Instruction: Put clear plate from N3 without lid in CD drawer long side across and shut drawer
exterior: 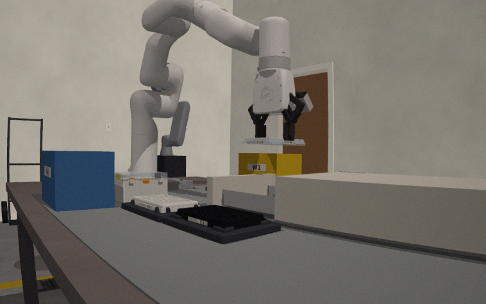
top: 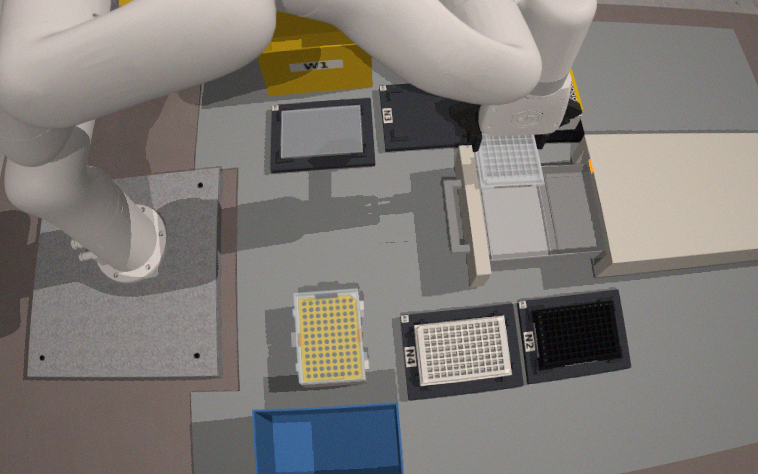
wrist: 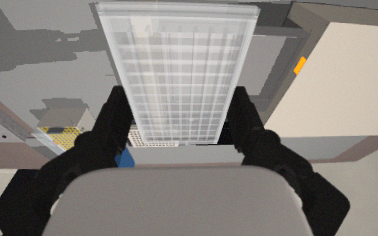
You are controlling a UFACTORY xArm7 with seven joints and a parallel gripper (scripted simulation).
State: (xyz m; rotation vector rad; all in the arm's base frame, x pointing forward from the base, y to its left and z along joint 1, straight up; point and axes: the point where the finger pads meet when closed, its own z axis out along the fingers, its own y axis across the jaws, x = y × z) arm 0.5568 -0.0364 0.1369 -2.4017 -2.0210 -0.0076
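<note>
My gripper (top: 510, 140) is shut on the clear plate (top: 509, 158), gripping it by its two long sides. In the side view the gripper (exterior: 274, 133) holds the plate (exterior: 274, 142) level, well above the bench. The plate hangs over the front end of the open drawer (top: 538, 214) of the cooler CD (top: 694, 194). The drawer's two places are empty. The amber lamp (top: 591, 166) is lit. The work nest N3 (top: 423, 117) is empty. In the wrist view the plate (wrist: 177, 70) fills the space between my fingers, and the lamp (wrist: 299, 65) shows to its right.
The drawer front (top: 473, 217) and bar handle (top: 452, 214) face the arm's base. A clear lid sits in the nest (top: 321, 132) left of N3. The yellow bin W1 (top: 314, 64), the tip box (top: 329, 338), nests N4 (top: 463, 350) and N2 (top: 573, 335), and the blue bin (top: 328, 438) stand around.
</note>
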